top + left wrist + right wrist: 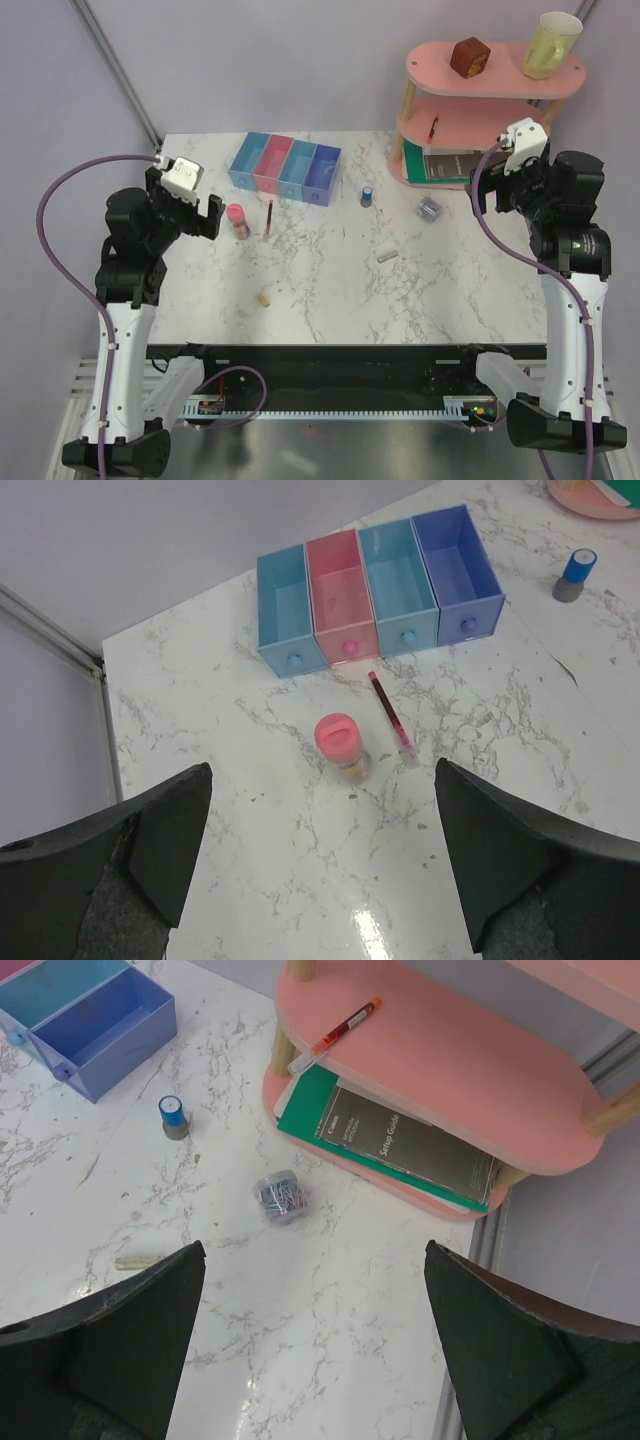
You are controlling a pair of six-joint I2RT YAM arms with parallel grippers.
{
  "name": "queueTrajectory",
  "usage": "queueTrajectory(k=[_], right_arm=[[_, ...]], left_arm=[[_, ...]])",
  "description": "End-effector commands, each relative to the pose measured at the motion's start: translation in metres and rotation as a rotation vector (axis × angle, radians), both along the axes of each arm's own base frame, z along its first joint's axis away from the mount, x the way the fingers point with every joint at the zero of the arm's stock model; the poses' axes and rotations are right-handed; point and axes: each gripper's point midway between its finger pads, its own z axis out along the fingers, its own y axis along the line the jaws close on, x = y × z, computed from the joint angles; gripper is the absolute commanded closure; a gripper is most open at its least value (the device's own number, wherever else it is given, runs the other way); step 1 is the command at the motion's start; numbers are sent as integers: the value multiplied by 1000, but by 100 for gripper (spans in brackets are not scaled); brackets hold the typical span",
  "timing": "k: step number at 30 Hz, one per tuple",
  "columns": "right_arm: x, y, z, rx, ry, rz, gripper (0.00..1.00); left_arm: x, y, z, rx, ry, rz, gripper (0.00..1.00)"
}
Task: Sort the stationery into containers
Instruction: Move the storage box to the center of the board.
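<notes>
Table (330, 290), white with grey veining, carries nearly everything. Two arms stand at its near edge. The left gripper (322, 780) hangs over the left side with its jaws spread wide and nothing between them. The right gripper (315, 1255) hangs over the right side, equally wide and empty.

One pink shelf (500, 70) of three tiers stands at the far right corner. Its top tier bears one yellow mug (550, 45) and one brown cube (469, 56), its middle tier one red shelf pen (335, 1028), and its lowest tier one green-and-grey booklet (400, 1145).

Four joined containers (285, 167) sit in a row at the far left-centre: light blue, pink, light blue, purple-blue. All four are open and bare inside.

Six loose stationery items lie on the table, none in a bin:
- One pink cylinder (340, 745) stands upright just in front of the containers.
- One thin red pen (390, 718) lies beside it, to the right and apart from it.
- One clear round tub (281, 1198) of coloured clips sits near the shelf.
- One tiny blue cylinder (173, 1117) stands upright between the containers and the tub.
- Two short beige pieces, possibly erasers though too small to tell, lie well apart: one at mid-table (387, 255), one toward the near left (265, 296).
</notes>
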Motion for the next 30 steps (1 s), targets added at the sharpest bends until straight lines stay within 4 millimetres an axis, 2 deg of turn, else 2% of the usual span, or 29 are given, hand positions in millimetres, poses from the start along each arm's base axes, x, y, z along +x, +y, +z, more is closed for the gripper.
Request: queueTrajectory(k=[1,6,10,11,14,17,19,20,24,26,30], right_arm=[[9,4,-2,11,6,28,2],[24,11,-23,39,37,-19,2],[33,48,-40,29,70,27,2],[38,54,-47,35,92,36,2],[50,65,-52,64,106,45,2],[66,61,-53,59,110,-4,2],[77,51,-50,45,103,-67,2],[84,49,-54,40,115,-87,2],[99,46,-56,54,128,-141,2],[104,48,-57,75,130,-149,2],[107,53,-43,111,89,-132,2]], left_arm=[[12,7,6,-35,15,64,0],[32,9,-10,-28,73,116,0],[42,-2,-19,-2,95,128,0],[43,-6,-20,6,94,121,0],[43,-21,-30,25,104,90,0],[41,-28,-38,35,120,65,0],[41,-29,-45,78,125,70,0],[41,-28,-50,122,125,62,0],[43,-27,-53,216,74,41,0],[50,-25,-50,232,33,53,0],[70,-34,-52,213,49,48,0]])
